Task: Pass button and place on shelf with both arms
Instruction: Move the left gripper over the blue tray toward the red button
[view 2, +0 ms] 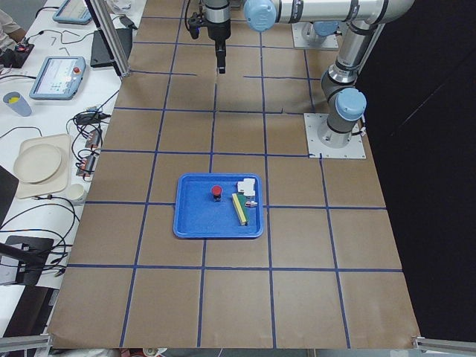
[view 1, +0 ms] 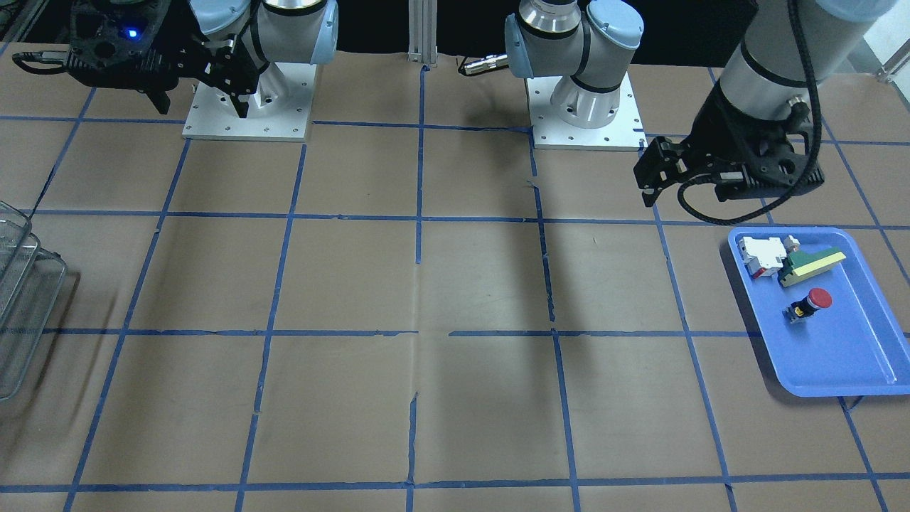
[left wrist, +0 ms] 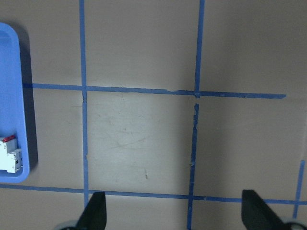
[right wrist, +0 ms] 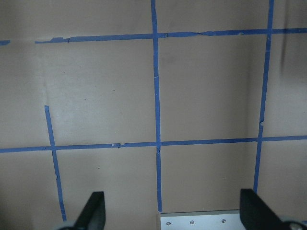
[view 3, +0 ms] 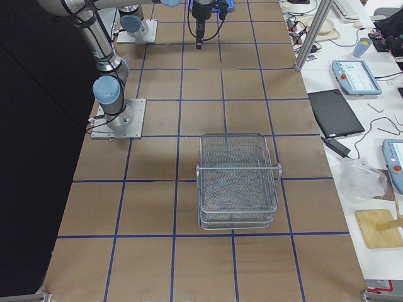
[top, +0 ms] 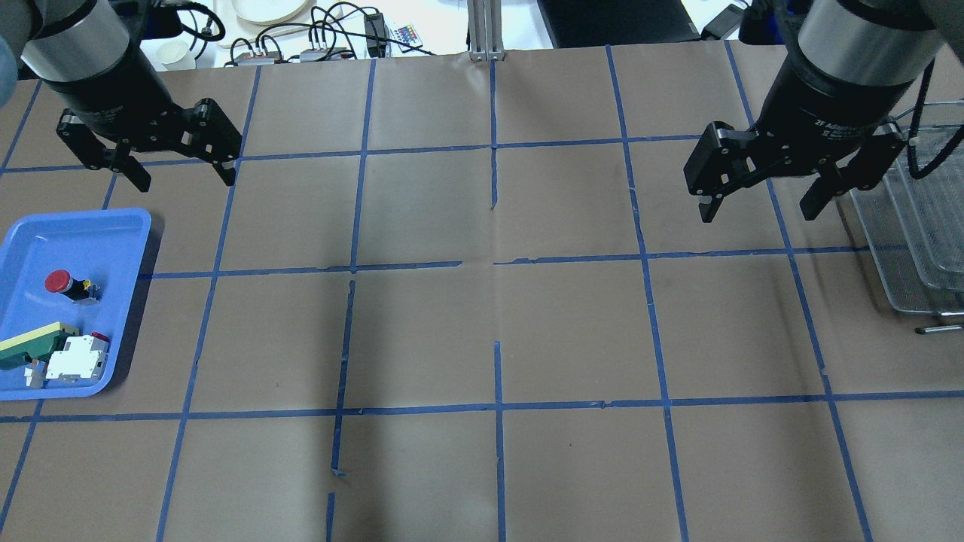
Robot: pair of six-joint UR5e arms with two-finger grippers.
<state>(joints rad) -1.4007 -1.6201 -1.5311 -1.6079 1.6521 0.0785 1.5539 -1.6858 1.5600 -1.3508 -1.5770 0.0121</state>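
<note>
In the blue tray (top: 75,233) at the left end of the table (top: 497,331): the button (top: 69,284), upright near the tray's middle. Red cap on top, clear block underneath. Apart from the tray's other two parts, the green-and-yellow wedge (top: 30,346) and the white-and-red block (top: 75,360), which are just beside each other at the robot-side end.

Left gripper (top: 183,179): fingers spread wide, holding nothing. Raised above bare brown paper, off the tray on its inner side. Not over the button, and apart from it with the tray's rim between. From the left wrist camera, only the tray's rim and an end of the white-and-red block, both at the view's left edge, with taped grid lines below the two fingertips.

Right gripper (top: 759,213): fingers likewise wide apart and empty. Hanging above bare table just inward of the shelf (top: 915,248).

Shelf: silvery wire-mesh baskets, tiered, at the table's right end. Well apart from the button, the whole table between them.
</note>
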